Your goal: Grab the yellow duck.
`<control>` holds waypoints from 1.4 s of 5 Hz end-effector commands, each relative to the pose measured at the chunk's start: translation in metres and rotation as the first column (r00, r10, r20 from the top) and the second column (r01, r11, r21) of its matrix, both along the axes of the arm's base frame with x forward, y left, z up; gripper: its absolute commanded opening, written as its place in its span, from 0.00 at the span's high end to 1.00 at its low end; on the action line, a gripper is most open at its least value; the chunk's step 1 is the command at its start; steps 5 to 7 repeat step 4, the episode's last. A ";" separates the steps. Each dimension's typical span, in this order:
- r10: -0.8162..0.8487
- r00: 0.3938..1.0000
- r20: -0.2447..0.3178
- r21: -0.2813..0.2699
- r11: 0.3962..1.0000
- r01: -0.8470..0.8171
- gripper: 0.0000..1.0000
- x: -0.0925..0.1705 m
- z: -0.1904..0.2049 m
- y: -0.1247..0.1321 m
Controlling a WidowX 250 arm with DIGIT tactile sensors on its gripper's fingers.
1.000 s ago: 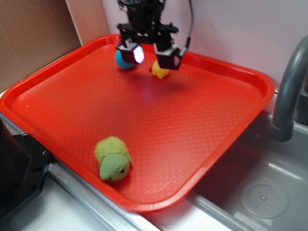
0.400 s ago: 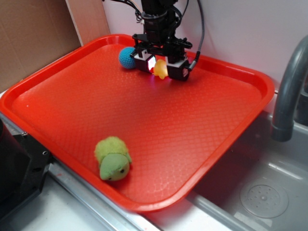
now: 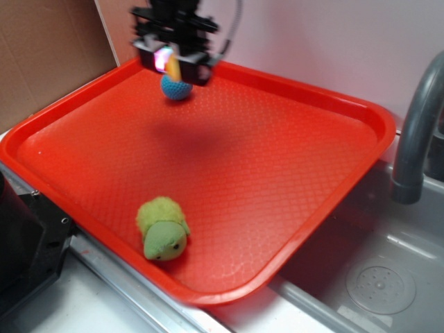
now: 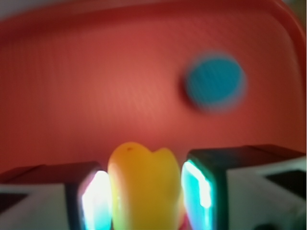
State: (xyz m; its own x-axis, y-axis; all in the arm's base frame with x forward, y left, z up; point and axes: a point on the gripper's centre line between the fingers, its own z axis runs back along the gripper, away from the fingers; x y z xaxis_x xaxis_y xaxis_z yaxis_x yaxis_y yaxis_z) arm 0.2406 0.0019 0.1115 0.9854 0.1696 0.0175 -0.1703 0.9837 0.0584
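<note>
Fingers (image 3: pixel 173 66) clamped on yellow duck (image 4: pixel 144 187), raised above red tray (image 3: pixel 277 180), pointing down just over blue ball (image 3: pixel 176 88).

**What We Cannot Fully See**

- Yellow duck (image 4: pixel 144 184): in the wrist view we find it blurred and cut off by the bottom edge; in the exterior view only a sliver shows at upper left, the rest hidden between the gripper's pads.
- Gripper (image 3: pixel 173 64): motion-blurred in the exterior view, its top cropped by the frame.
- Blue ball (image 3: pixel 176 87): upper part hidden behind the gripper; soft-edged in the wrist view.
- Grey faucet (image 3: pixel 416 132): cut off at the right edge.
</note>
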 end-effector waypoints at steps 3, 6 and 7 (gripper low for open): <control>-0.138 0.985 0.099 -0.016 0.990 0.141 1.00 -0.077 0.096 0.020; -0.133 0.989 0.064 -0.017 0.991 0.135 1.00 -0.074 0.088 0.022; -0.133 0.989 0.064 -0.017 0.991 0.135 1.00 -0.074 0.088 0.022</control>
